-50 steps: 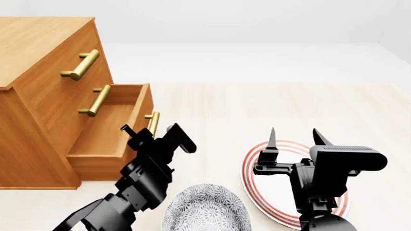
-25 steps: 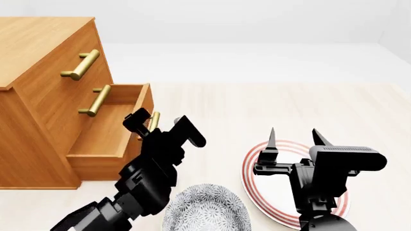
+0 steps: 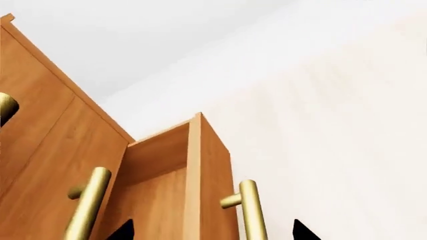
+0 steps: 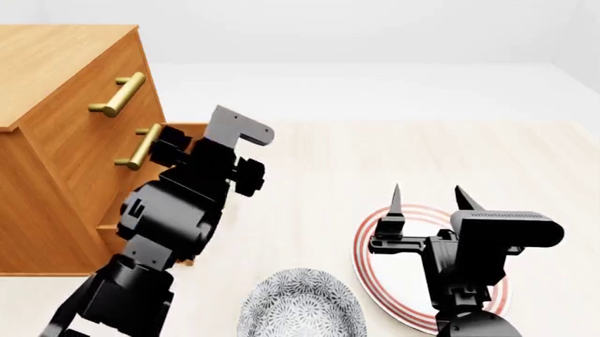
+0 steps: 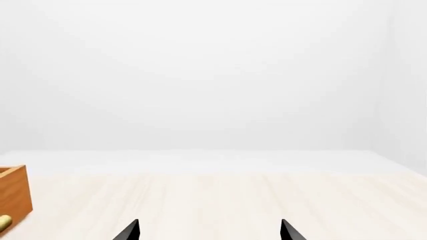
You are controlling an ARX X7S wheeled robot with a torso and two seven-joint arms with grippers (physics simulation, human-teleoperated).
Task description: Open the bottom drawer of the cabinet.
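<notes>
The orange-brown cabinet (image 4: 66, 140) stands at the left in the head view. Its bottom drawer (image 3: 210, 190) is pulled out; in the head view my left arm (image 4: 187, 196) covers most of it, leaving only parts of it showing. In the left wrist view my left gripper (image 3: 212, 232) is open, with the drawer's front panel and brass handle (image 3: 250, 210) between the two fingertips, not gripped. My right gripper (image 4: 428, 193) is open and empty above the plate; it also shows in the right wrist view (image 5: 210, 231).
The top drawer's handle (image 4: 117, 95) and the middle drawer's handle (image 4: 140, 146) sit above the open drawer; both drawers are shut. A grey patterned bowl (image 4: 300, 305) lies at the front. A red-rimmed plate (image 4: 361, 242) lies under the right arm.
My left arm has risen and swung left toward the cabinet, now covering the open drawer. The drawer stays pulled out as before. The right arm has not moved.
</notes>
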